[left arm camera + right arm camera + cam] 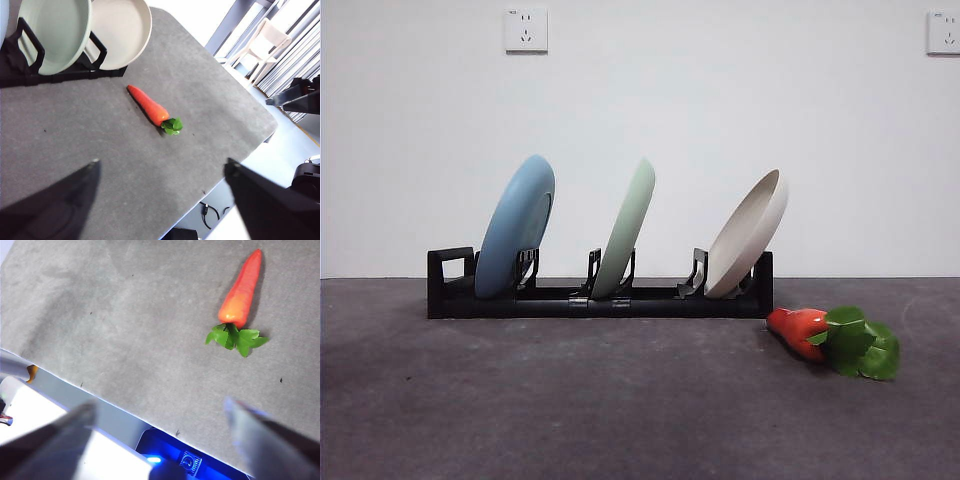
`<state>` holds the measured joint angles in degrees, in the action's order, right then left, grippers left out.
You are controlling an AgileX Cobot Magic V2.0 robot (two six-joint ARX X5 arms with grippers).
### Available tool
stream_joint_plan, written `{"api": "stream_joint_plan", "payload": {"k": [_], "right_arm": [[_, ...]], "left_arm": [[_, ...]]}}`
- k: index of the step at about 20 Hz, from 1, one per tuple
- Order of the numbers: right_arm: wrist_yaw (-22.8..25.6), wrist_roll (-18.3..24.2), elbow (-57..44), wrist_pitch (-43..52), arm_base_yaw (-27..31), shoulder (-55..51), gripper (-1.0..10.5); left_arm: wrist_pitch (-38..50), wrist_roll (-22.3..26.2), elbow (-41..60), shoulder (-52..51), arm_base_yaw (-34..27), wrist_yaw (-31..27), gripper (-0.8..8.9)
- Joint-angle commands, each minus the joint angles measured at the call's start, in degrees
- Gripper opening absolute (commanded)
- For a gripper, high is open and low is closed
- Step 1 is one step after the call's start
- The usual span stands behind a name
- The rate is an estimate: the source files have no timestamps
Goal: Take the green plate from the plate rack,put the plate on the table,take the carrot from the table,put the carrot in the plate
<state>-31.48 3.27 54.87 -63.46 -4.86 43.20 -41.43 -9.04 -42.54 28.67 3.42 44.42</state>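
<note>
The green plate (629, 225) stands on edge in the middle slot of the black plate rack (600, 298), between a light blue plate (515, 225) and a cream plate (748, 232). It also shows in the left wrist view (52, 32). The carrot (805, 331) lies on the grey table (570, 400) to the right of the rack, its leaves toward the front; it also shows in the left wrist view (148, 105) and the right wrist view (241, 290). My left gripper (160, 172) is open and empty, high above the table. My right gripper (160, 412) is open and empty above the table's edge.
A white wall with two sockets (525, 29) stands behind the rack. In the left wrist view the table's rounded corner (265, 131) drops off to the floor, with a white chair (262, 47) beyond. The right wrist view shows the table's edge (115, 402).
</note>
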Motion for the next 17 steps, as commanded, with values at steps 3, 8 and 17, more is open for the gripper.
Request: {"api": "stream_joint_plan", "payload": {"k": [3,8,17], "right_arm": [[-0.04,-0.42,0.11,0.07,-0.09,-0.07,6.6],[-0.02,-0.42,0.11,0.07,-0.09,-0.07,6.6],[0.04,-0.44,0.11,-0.09,-0.09,-0.07,6.6]], "left_arm": [[3.67,0.02,-3.56,4.31,0.79,0.70,6.91],[11.52,0.02,-11.28,16.11,6.95,-3.17,6.90],[33.27,6.78,-22.45,45.35,24.50,-27.89,6.90]]}}
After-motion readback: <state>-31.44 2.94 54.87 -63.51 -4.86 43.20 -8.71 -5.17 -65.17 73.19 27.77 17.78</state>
